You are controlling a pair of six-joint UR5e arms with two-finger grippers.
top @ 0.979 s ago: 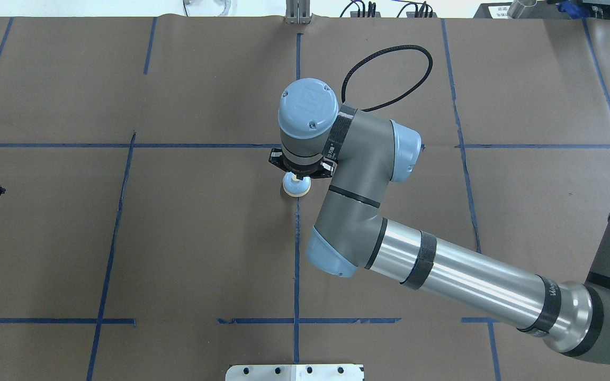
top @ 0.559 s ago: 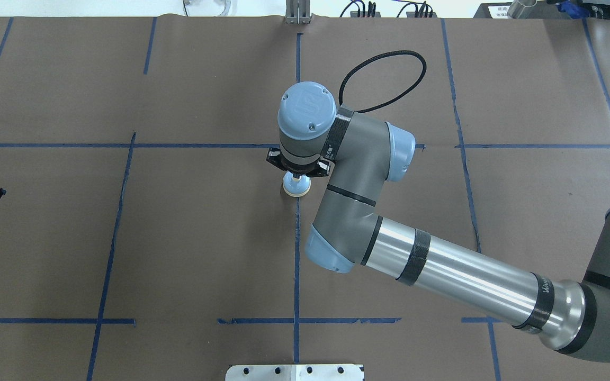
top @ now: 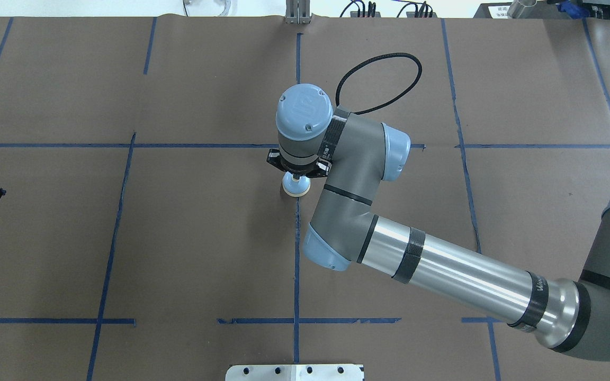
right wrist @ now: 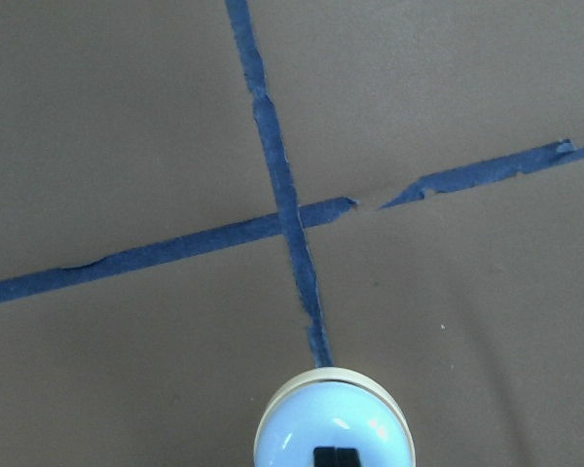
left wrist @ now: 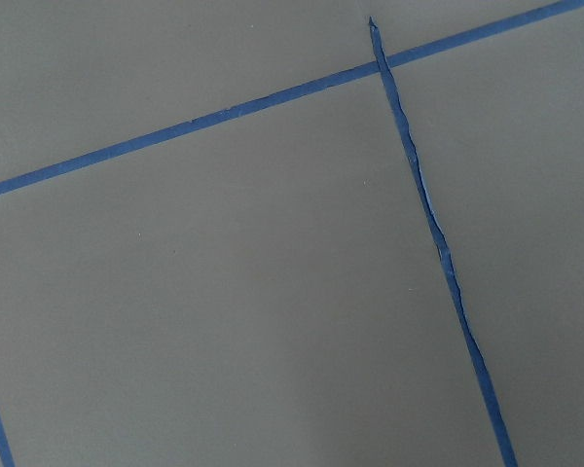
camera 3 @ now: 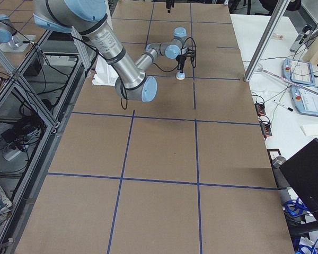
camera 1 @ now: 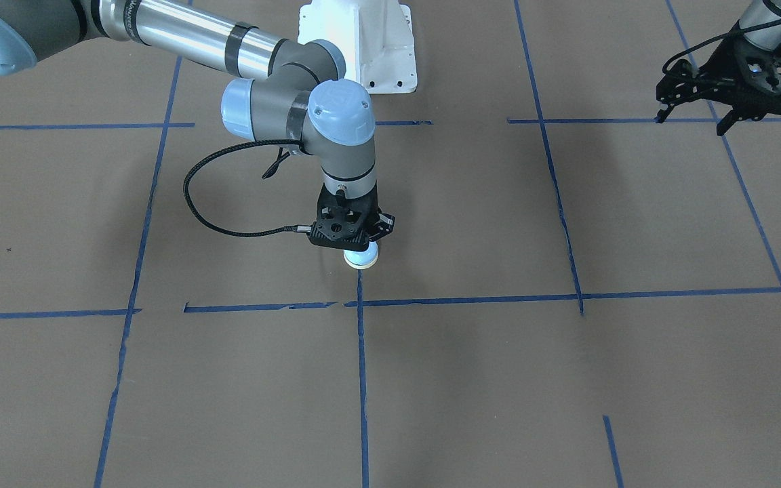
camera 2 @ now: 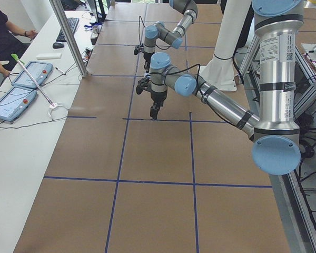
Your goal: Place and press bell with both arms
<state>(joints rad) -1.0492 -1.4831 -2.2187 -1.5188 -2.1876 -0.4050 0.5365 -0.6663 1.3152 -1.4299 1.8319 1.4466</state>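
Observation:
The light-blue bell (top: 295,187) with its cream base sits at the table's centre, on a blue tape line just short of a tape cross; it also shows in the front-facing view (camera 1: 361,257) and the right-side view (camera 3: 180,75). My right gripper (top: 295,177) points straight down over it. In the right wrist view the two black fingertips (right wrist: 333,455) are together on top of the bell's dome (right wrist: 333,428), where the button is hidden. My left gripper (camera 1: 692,122) hangs open and empty far off at the table's left end, over bare paper.
The table (top: 204,238) is covered in brown paper with a blue tape grid. The white pedestal base (camera 1: 358,44) stands at the robot's edge. A black cable (camera 1: 190,196) loops beside my right wrist. A metal plate (top: 294,372) is at the near edge.
My right wrist and forearm have shifted slightly lower. The bell stays under the gripper at almost the same spot. The left gripper has barely moved.

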